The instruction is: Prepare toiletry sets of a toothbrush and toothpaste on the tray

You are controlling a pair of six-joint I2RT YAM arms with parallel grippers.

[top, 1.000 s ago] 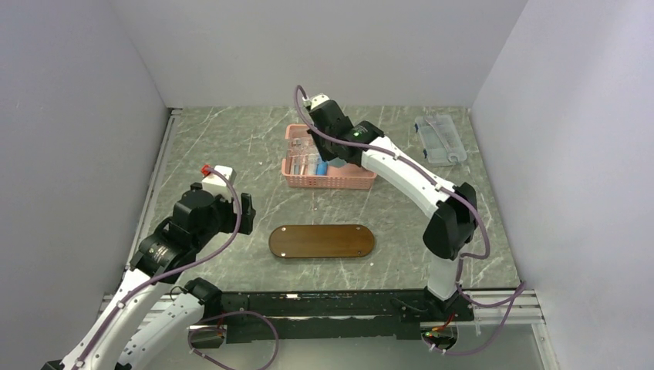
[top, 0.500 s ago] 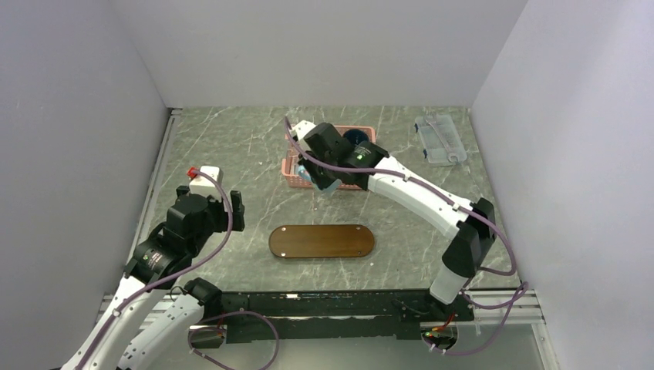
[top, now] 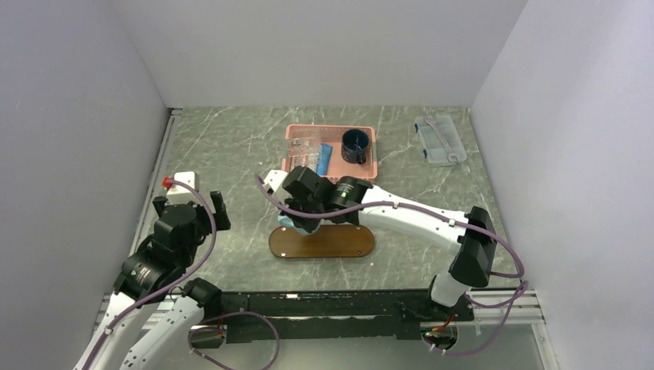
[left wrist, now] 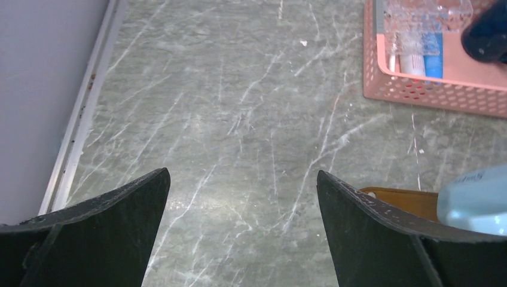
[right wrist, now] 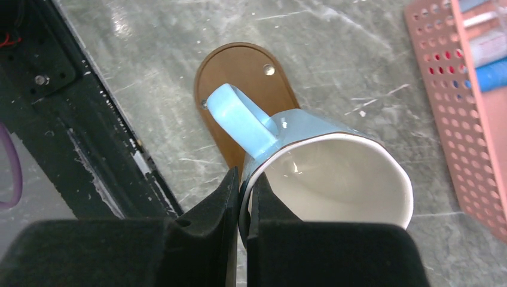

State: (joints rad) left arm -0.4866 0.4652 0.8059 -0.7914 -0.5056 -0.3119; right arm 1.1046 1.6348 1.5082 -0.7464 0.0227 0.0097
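Observation:
The dark brown wooden tray (top: 339, 241) lies in front of the arms, also seen in the right wrist view (right wrist: 239, 69). My right gripper (top: 299, 217) (right wrist: 245, 179) is shut on the rim of a light blue mug (right wrist: 335, 173) with a white inside, held over the tray's left end. The mug's side shows in the left wrist view (left wrist: 475, 200). A blue toothpaste tube (top: 325, 159) (left wrist: 433, 51) lies in the pink basket (top: 369, 176). I cannot make out a toothbrush among the clear packets there. My left gripper (top: 189, 206) (left wrist: 242, 179) is open and empty over bare table to the left.
A dark blue mug (top: 356, 145) stands in the basket's right part. A clear plastic box (top: 440, 139) lies at the back right. White walls close in both sides and the back. The black base rail (right wrist: 72, 119) runs along the near edge.
My right gripper has lifted the light blue mug out of the basket and carried it forward to the tray's left end. My left arm has drawn back towards the left.

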